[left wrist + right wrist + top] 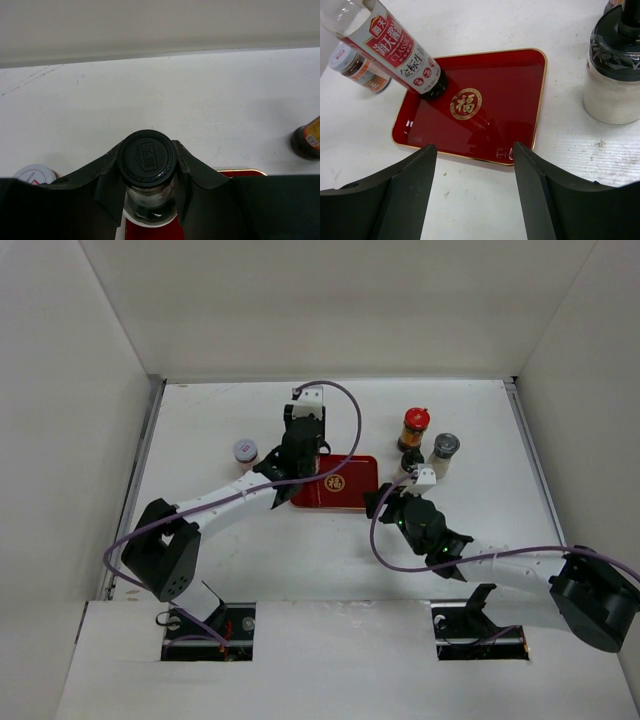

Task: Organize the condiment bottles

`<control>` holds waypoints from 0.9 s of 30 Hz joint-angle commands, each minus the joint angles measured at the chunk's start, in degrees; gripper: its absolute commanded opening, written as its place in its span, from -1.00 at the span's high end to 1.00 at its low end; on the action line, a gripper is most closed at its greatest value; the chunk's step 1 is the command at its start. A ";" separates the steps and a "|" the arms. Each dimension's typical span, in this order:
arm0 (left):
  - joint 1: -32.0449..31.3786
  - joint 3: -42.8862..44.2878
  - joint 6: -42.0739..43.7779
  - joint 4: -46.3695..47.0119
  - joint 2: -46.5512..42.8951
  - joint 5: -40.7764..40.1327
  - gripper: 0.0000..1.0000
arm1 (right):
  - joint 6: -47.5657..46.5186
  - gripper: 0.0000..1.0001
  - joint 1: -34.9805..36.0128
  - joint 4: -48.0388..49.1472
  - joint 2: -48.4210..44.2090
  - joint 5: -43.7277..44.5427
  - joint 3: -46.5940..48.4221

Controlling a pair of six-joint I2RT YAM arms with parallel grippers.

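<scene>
My left gripper [300,448] [148,149] is shut on the neck of the tall clear bottle, its black cap [147,158] between the fingers. The bottle's red label [395,45] shows in the right wrist view, and its base is at the left part of the red tray [345,490] [520,100]. My right gripper [380,502] [474,150] is open and empty just in front of the tray's near edge. The white-lidded jar [245,451] [355,65] [35,175] stands left of the tray. The red-capped jar [415,425], the small black-capped jar with white contents and the grey-capped shaker [445,450] [615,75] stand right of it.
White walls enclose the table on the left, the far side and the right. A brown bottle [306,142] is cut off at the right edge of the left wrist view. The purple cables of both arms loop over the table.
</scene>
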 commanded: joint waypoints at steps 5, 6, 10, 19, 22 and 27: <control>0.12 1.13 -0.02 12.14 -1.30 -0.41 0.60 | 0.02 -0.38 -0.83 3.72 -1.38 -0.56 -0.03; 0.04 0.43 -0.02 12.41 -1.47 -0.93 0.50 | 0.02 -0.38 -0.83 3.63 -1.29 -0.56 0.14; -0.05 -2.21 -0.02 13.20 -2.70 -2.34 0.19 | 0.02 -0.38 -1.00 3.72 -1.29 -0.56 0.06; -0.93 -7.74 -0.02 13.73 -10.69 -5.06 -0.70 | -0.33 -0.38 -1.53 3.37 -1.81 -0.21 -0.03; -0.85 -11.61 -0.11 13.38 -17.36 -8.48 -0.68 | -0.07 -0.38 -1.88 3.37 -1.81 -0.38 -0.21; 1.79 -18.29 -4.23 5.85 -26.86 -12.19 -0.58 | 0.19 -0.38 -1.88 3.72 -1.03 -0.47 -0.21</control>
